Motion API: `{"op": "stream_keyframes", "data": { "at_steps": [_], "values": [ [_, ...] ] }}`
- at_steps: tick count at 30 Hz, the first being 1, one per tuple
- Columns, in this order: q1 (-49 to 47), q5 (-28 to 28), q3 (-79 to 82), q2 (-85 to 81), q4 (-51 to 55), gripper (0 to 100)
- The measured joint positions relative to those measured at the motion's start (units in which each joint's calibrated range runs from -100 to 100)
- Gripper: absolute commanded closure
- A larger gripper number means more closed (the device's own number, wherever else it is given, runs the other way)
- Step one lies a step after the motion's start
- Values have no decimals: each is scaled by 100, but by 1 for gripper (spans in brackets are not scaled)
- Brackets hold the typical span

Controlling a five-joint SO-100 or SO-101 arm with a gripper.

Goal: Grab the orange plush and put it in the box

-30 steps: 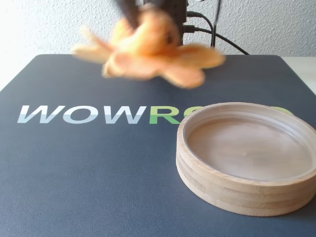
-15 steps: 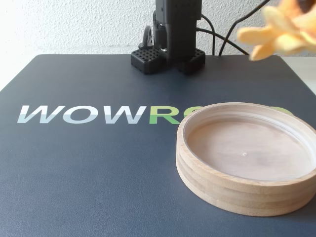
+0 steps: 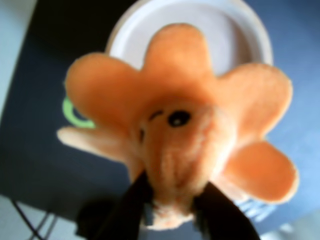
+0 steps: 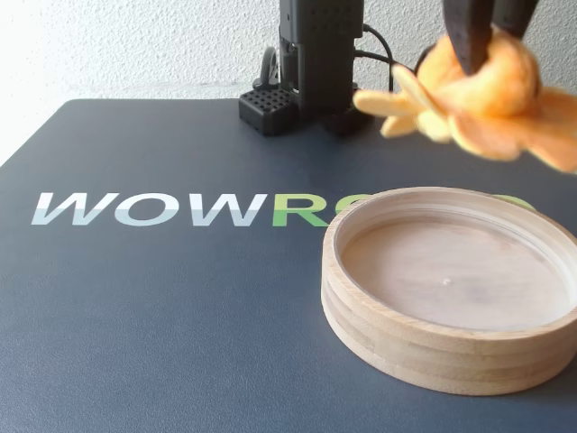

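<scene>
In the fixed view, nearest to us, we see the box (image 4: 433, 352) resting on the dark table (image 4: 135, 316), its pale bottom bare. Beyond it runs the "WOWRO" lettering (image 4: 162, 209). Above the box's far rim, our hand (image 4: 491, 41) is clenched on the head of the orange plush (image 4: 487, 95), holding it clear of the box, tentacles spread. At the far edge stands the arm base (image 4: 311, 63).
</scene>
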Motion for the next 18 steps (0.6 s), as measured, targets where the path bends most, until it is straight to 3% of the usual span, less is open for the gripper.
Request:
{"op": "stream_keyframes", "data": {
  "at_steps": [6, 14, 18],
  "values": [
    [74, 5, 332, -51, -146, 97],
    [66, 5, 368, -51, -249, 65],
    [88, 5, 368, -51, -249, 63]
  ]
}}
